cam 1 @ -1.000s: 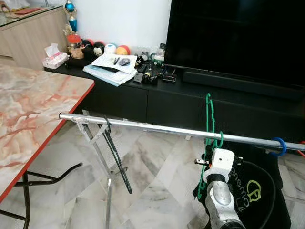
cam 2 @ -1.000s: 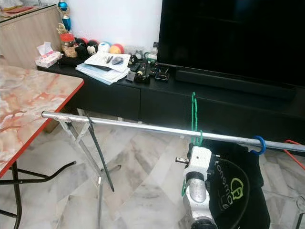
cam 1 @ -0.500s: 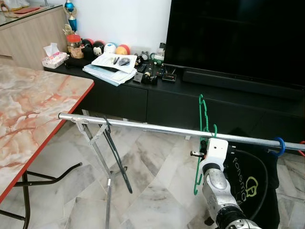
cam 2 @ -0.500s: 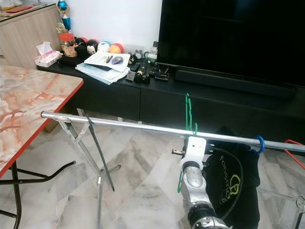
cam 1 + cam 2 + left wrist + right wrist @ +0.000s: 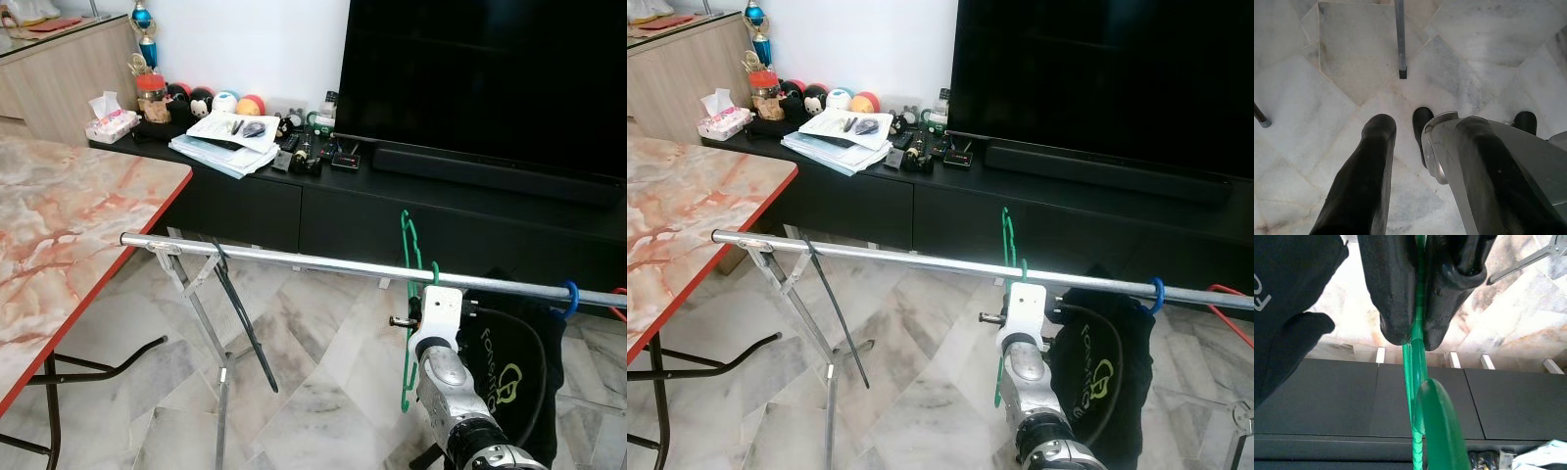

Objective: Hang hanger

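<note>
Right pincer [image 5: 1415,328]: pinching green hanger [image 5: 409,294], lower right of frame.
Hook: beside steel rail [image 5: 294,259]; should clear it before lowering.
Left pincer [image 5: 1420,171]: spread, idle.

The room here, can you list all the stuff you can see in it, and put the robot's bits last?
green hanger: one, held upright at the rail
rail: one, silver, on a folding metal stand across the room
blue hanger hook: one, over the rail's right end
black garment: one, green and white print, hanging under the rail at the right
table: one, marbled pink top with red edge, at the left
TV: one, black, on the low black cabinet
papers: a stack, white, on the cabinet
tissue box: one, pink, at the cabinet's left end
floor: grey-white marble tiles
right pincer: black fingers shut on the green hanger
left pincer: open, pointing down at the floor
</note>
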Controlling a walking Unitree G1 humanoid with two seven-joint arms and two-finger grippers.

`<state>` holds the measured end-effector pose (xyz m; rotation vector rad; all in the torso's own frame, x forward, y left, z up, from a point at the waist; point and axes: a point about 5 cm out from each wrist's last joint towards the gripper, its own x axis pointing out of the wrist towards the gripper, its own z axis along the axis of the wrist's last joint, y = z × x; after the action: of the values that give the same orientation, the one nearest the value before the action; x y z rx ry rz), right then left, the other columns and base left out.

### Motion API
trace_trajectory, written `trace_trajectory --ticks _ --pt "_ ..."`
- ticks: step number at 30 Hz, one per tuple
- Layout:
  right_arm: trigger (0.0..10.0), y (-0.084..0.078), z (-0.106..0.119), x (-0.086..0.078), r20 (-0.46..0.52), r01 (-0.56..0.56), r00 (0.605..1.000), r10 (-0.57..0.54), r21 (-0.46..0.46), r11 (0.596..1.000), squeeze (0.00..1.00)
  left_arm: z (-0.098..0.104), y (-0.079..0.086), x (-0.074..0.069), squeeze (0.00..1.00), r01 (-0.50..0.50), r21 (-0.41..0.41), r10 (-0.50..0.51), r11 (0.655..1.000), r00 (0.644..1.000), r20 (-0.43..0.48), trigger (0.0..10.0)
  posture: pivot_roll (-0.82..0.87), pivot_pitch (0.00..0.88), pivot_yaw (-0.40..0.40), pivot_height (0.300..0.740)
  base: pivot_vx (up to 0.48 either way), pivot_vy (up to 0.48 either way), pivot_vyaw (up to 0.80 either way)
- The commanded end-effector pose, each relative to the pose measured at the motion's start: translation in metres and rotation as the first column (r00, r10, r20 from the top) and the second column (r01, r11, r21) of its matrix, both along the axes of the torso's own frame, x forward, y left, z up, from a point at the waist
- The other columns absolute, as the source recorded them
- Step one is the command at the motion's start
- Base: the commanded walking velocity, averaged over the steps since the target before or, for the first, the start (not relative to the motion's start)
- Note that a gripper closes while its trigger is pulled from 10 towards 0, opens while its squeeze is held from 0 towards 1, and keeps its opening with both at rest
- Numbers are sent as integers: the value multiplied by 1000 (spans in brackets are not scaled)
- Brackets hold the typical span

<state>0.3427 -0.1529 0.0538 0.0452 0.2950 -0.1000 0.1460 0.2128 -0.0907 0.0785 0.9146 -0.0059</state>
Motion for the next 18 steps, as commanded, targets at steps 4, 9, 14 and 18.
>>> trace_trajectory --ticks 4,9,14,18 --pt "10000 0 -5 -5 3 0 1000 0 15 1000 808 -4 -3 -8 0 21 -9 -21 1000 999 -35 10000 82 66 -44 740 0 0 0" --pt "10000 5 -6 -10 36 -24 999 24 -2 1000 788 -4 -3 -8 0 23 -11 -24 1000 999 -36 10000 82 68 -45 740 0 0 0" --pt "10000 5 -5 -13 84 -33 996 34 -15 999 655 -4 -3 -8 0 24 -11 -25 1000 999 -38 10000 82 68 -47 740 0 0 0" --pt "10000 5 3 -17 176 -59 982 67 -47 997 0 -4 -3 -8 0 26 -12 -27 1000 999 -39 10000 78 68 -48 740 0 0 0"
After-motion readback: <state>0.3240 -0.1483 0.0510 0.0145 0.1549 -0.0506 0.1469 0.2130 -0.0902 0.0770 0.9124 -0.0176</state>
